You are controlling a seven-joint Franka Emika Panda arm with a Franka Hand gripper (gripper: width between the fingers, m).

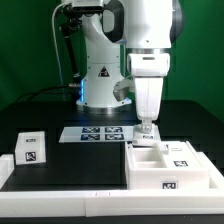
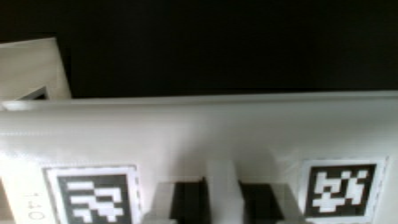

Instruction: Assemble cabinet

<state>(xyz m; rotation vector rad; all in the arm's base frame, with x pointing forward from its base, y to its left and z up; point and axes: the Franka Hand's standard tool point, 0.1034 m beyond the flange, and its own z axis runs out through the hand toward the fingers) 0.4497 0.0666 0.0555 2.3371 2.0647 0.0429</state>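
Observation:
The cabinet box is a large white plastic box with recesses and marker tags, standing at the exterior view's right. My gripper points straight down at the box's far left corner. In the wrist view the gripper shows as two dark fingers set close together, with the thin white handle of a separate tagged piece between them. Two tags flank the fingers. A smaller white tagged drawer block lies apart at the exterior view's left.
The marker board lies flat on the black table behind the parts, in front of the arm's base. A white rim runs along the table's front edge. Another white piece shows beyond the held piece in the wrist view.

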